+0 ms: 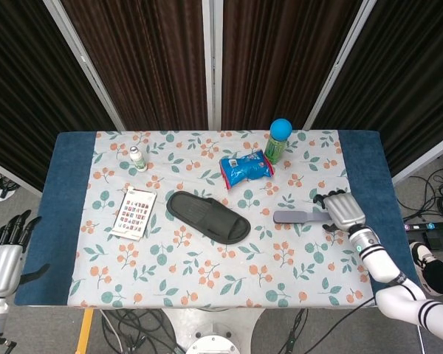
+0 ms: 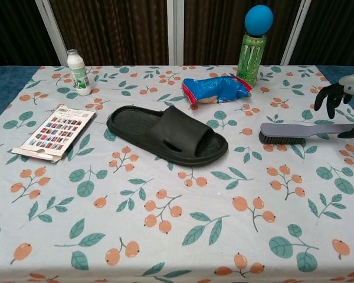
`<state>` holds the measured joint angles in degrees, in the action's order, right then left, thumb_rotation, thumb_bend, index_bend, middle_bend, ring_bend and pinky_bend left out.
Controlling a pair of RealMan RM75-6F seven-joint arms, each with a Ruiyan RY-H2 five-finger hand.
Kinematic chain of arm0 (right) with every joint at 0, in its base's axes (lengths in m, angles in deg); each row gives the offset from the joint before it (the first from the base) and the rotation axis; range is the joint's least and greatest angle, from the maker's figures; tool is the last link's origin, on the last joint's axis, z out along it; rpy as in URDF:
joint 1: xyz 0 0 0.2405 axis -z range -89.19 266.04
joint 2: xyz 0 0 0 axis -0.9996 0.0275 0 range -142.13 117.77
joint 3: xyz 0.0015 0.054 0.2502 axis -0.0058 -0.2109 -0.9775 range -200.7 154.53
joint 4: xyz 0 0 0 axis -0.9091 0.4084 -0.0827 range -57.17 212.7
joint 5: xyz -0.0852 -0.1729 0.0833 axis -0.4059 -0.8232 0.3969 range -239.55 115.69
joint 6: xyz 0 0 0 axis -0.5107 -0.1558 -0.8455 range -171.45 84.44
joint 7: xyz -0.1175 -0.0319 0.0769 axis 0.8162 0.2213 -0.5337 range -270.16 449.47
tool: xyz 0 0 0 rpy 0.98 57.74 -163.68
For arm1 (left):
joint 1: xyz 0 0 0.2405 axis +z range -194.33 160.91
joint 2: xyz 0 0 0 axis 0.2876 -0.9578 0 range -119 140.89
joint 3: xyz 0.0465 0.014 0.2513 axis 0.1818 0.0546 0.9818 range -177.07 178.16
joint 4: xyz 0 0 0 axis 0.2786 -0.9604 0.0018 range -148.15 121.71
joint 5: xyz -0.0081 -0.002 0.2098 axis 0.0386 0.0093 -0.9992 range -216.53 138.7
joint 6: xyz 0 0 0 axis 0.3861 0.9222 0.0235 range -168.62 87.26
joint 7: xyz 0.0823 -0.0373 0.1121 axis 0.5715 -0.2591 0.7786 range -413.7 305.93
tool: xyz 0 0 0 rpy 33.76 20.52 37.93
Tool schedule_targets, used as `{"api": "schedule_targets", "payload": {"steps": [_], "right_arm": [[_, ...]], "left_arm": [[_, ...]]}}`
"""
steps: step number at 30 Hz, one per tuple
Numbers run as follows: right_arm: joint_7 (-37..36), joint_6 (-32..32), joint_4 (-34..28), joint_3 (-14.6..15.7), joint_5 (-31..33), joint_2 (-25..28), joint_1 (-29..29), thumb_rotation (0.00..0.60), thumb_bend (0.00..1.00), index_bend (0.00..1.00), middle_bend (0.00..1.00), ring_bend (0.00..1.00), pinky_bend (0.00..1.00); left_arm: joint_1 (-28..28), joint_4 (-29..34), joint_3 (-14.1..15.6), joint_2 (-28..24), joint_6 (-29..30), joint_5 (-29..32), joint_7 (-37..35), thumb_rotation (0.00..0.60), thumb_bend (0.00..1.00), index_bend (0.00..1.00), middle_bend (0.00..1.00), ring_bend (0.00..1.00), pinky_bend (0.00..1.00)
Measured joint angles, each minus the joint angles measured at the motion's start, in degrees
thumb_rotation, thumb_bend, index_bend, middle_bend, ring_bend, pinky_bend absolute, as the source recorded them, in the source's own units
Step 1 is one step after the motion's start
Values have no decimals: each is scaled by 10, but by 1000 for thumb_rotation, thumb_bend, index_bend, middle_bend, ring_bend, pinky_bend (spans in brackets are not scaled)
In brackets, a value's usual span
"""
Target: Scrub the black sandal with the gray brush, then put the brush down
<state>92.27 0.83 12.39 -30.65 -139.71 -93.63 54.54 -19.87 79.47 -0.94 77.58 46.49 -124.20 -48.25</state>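
Where the right hand (image 1: 342,210) hangs over the handle end of the gray brush (image 1: 304,216), near the desk's right edge, its dark fingers (image 2: 328,94) are spread and curve downward around the handle without closing; it holds nothing. The chest view shows the fingers arched above and past the handle tip, thumb low on the near side; whether any pad touches the handle cannot be told. The forearm runs back from the hand toward the near right corner.

The brush lies flat on the flowered cloth, bristle head pointing toward the desk's middle, handle toward the right edge. The black sandal (image 1: 208,216) sits left of it, well apart, near the centre of the desk, lying diagonally with its toe end toward the near side.

The left hand (image 1: 4,254) is off the near left corner, beyond the blue border, fingers apart and upright, empty.

Toward the far edge: a blue snack bag (image 1: 246,168), a green can with a blue ball on top (image 1: 277,141), a small white bottle (image 1: 137,158). A printed card (image 1: 134,213) lies left of the sandal.
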Motion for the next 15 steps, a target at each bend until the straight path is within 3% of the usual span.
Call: {"api": "schedule_targets", "payload": {"steps": [9, 15], "right_arm": [[-34, -41, 57, 18, 1, -36, -23, 600, 78, 336, 479, 351, 307], [-65, -58, 62, 24, 3, -37, -29, 600, 80, 408, 544, 440, 392]], "left_arm": [[-4, -2, -2, 0, -15, 9, -2, 600, 75, 171, 140, 92, 170], [-4, -3, -1, 0, -16, 10, -2, 600, 75, 171, 140, 92, 170]]}}
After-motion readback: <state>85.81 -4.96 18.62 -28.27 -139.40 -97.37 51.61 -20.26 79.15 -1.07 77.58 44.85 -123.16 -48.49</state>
